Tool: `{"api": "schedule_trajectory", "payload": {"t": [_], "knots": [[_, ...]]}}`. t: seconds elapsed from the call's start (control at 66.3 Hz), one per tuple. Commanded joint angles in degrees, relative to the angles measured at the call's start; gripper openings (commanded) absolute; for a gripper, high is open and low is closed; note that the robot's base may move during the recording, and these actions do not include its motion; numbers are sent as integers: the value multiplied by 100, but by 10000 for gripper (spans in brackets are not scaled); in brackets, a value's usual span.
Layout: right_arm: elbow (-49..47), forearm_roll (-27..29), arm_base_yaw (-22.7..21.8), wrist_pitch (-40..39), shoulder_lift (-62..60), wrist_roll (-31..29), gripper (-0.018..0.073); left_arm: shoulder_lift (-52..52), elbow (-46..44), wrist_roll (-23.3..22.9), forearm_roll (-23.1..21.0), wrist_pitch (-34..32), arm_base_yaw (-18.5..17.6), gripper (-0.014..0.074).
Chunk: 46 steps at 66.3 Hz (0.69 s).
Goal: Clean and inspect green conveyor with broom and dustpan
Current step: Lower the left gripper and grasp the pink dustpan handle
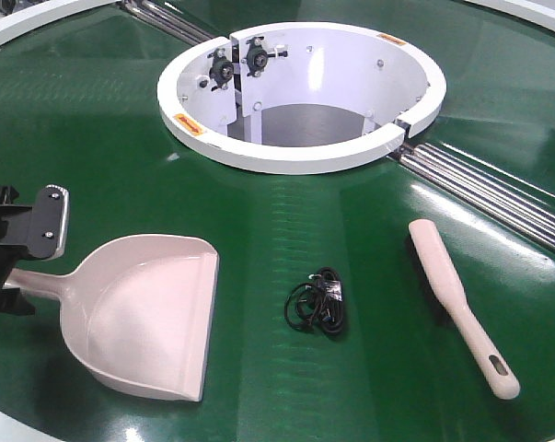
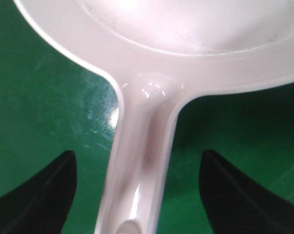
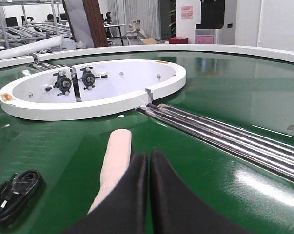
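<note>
Glossy green conveyor (image 1: 75, 110); dustpan (image 1: 148, 322), broom (image 1: 452, 290) smooth plastic; rods (image 1: 479, 189) polished metal.

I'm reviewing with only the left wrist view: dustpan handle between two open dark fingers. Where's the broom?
Observer: The broom lies on the green conveyor, right of the dustpan, with nothing gripping it.
Operator: Anything between them?
Observer: A black coiled cable on the belt.
Operator: And the right arm?
Observer: The right fingers are shut together, empty, with the broom just beside them.
</note>
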Motion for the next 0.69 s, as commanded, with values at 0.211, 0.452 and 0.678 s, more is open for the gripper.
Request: {"api": "schedule_trajectory", "payload": {"t": [0.211,0.452,0.678], "knots": [[128,-16,-33,-432,-102,-34,-10,77,-160,339,-111,-260,-31,500],[128,-16,-33,-432,-102,-34,-10,185,-160,339,-156,-322,-47,364],[128,-16,-33,-432,-102,-34,-10,180,-165,339,-97,-353,-346,64]]}}
